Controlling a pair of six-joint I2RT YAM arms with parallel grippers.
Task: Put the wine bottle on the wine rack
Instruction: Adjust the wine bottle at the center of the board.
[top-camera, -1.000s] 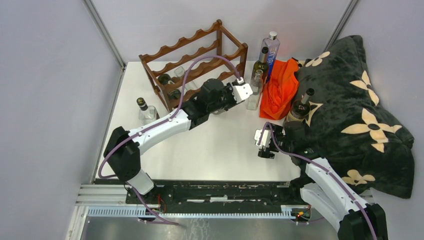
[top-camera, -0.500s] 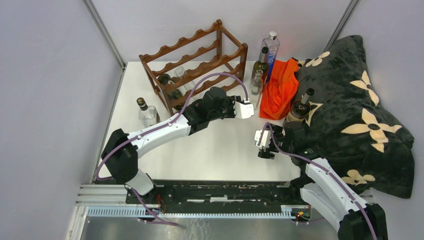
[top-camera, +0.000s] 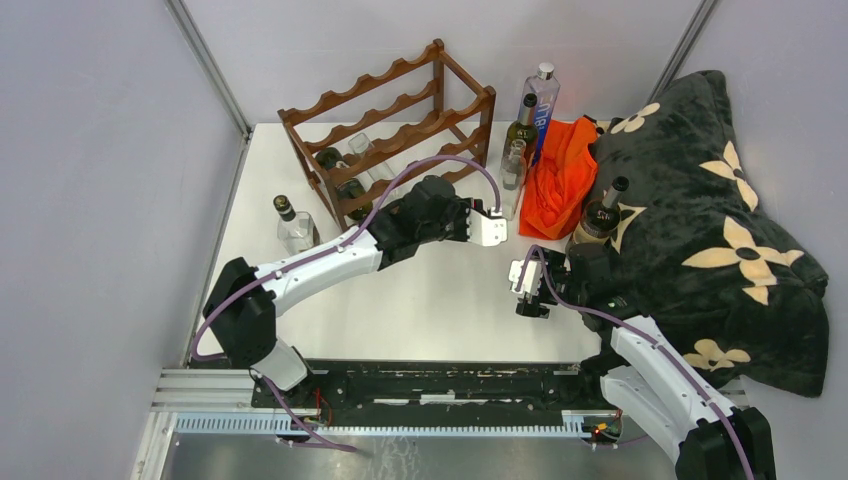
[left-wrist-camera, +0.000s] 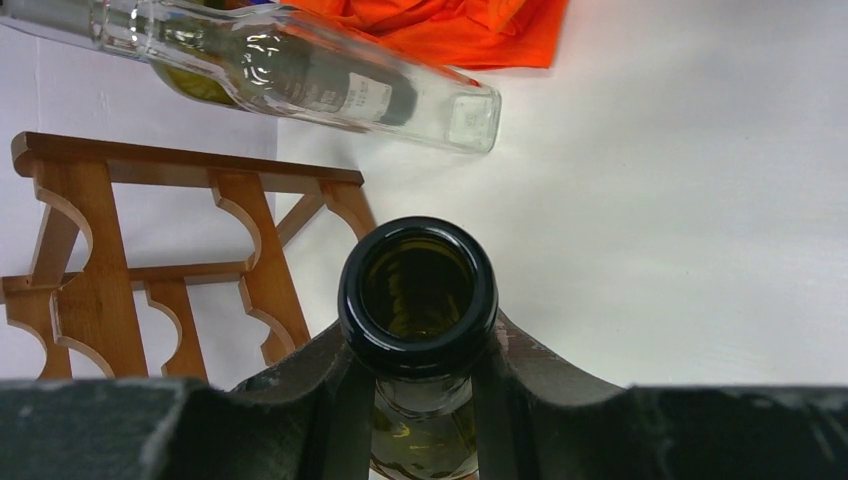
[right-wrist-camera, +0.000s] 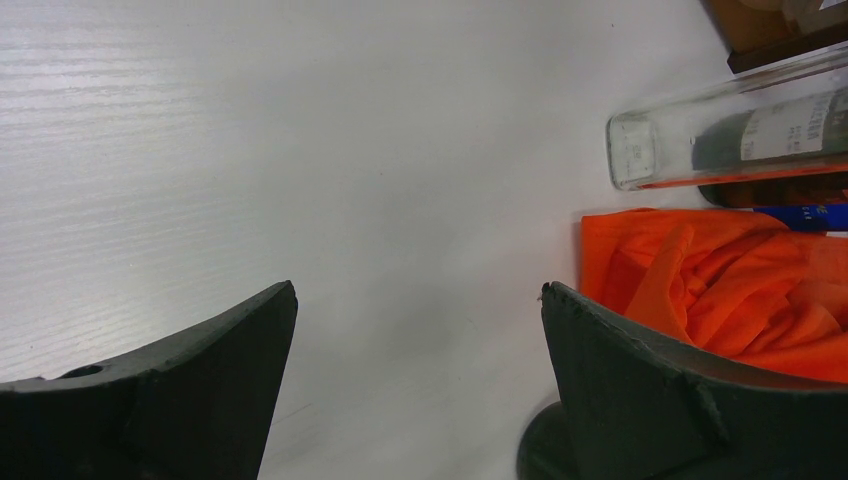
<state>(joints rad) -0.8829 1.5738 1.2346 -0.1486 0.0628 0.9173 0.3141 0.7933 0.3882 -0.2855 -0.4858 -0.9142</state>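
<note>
The reddish-brown wooden wine rack stands at the back left of the table, with a couple of bottles lying in its lower tiers. Its end frame shows in the left wrist view. My left gripper is shut on the neck of a dark green wine bottle, just right of the rack's front end. The bottle's open mouth faces the wrist camera. Its body is hidden under the arm in the top view. My right gripper is open and empty above bare table.
A clear bottle, a dark bottle and a tall bluish bottle stand right of the rack. An orange cloth and a black flowered blanket with a bottle lie on the right. A small bottle stands left.
My left arm has moved from the rack's front slightly nearer and lower, carrying the bottle. The right arm has not moved.
</note>
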